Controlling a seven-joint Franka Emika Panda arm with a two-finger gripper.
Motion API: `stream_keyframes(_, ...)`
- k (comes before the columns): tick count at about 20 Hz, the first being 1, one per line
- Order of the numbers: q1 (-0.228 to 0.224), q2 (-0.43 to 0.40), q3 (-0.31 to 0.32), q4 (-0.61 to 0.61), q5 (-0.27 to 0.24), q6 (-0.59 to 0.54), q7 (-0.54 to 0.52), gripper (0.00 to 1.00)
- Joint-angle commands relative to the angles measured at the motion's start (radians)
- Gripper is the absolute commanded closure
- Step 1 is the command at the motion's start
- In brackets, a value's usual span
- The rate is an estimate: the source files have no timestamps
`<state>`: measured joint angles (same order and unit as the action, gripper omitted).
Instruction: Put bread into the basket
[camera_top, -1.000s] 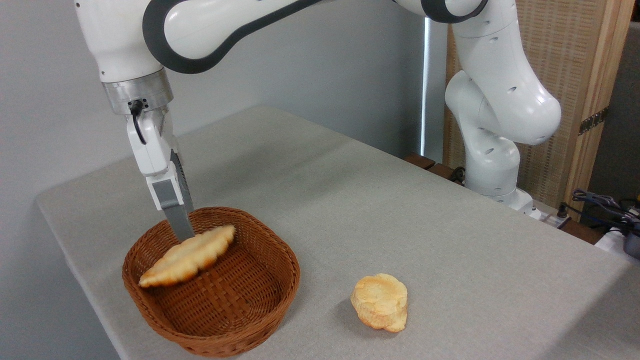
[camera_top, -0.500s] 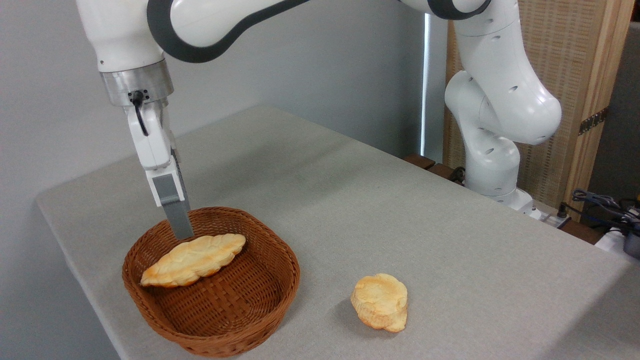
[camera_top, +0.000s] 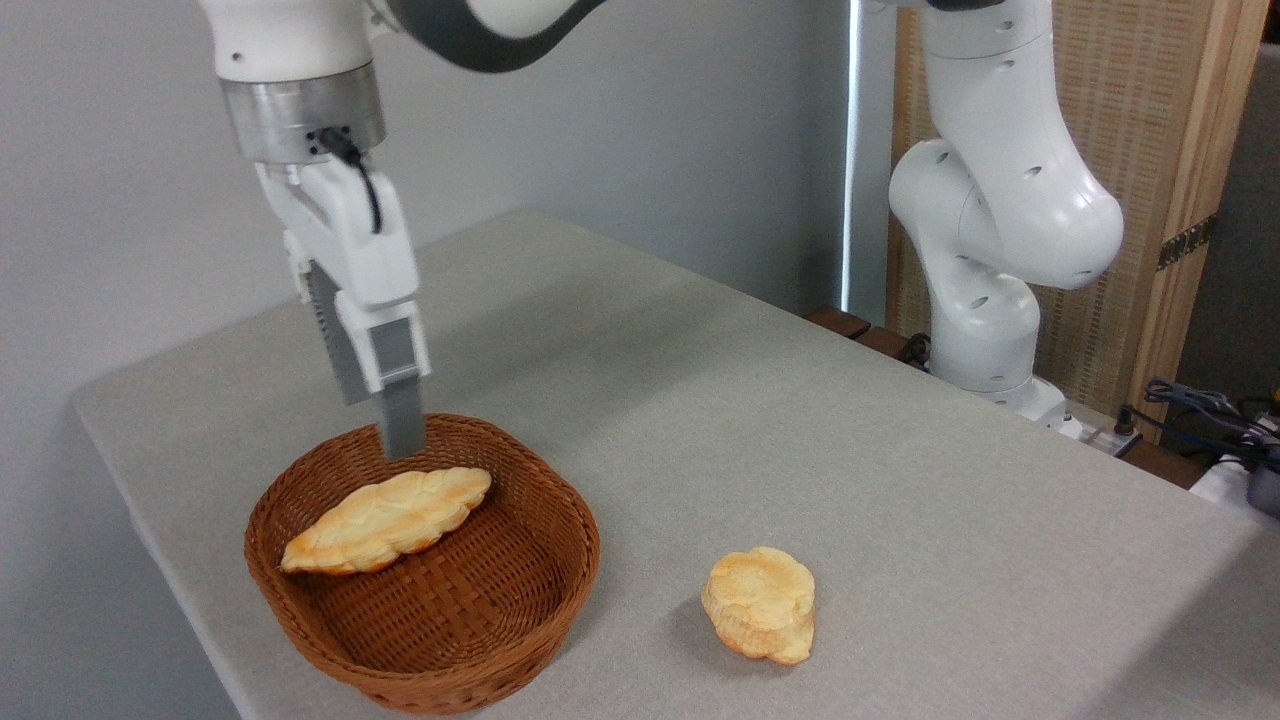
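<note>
bread (camera_top: 387, 519) lies flat inside the basket (camera_top: 540, 610), across the back-left of the bowl, one pointed end leaning on the left wall and the other near the rear rim. it rests on the weave with nothing gripping it, so i judge the drop as done. my gripper (camera_top: 400, 440) hangs above the rear rim, just over the bread's right end and clear of it; it carries nothing, and my jaws stand fully open. holding upright over the bowl gives me a straight way out, with no wicker to snag. a bun (camera_top: 760, 604) sits on the table (camera_top: 900, 480) well to the right of the basket, apart from everything. nothing stands in my way.
</note>
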<state>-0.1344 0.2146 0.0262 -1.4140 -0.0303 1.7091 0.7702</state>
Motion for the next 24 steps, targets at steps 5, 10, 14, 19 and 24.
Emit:
stream_keyframes(5, -0.01, -0.055, 0.037, -0.011, -0.028, -0.144, -0.172, 0.0)
stream_keyframes(10, -0.008, -0.102, 0.037, -0.071, -0.029, -0.108, -0.094, 0.0)
stream_keyframes(14, -0.008, -0.219, 0.04, -0.233, -0.028, -0.01, -0.072, 0.0)
stream_keyframes(19, -0.008, -0.244, 0.047, -0.263, -0.026, -0.011, -0.065, 0.0)
stream_keyframes(24, -0.008, -0.25, 0.049, -0.27, -0.025, -0.016, -0.051, 0.0)
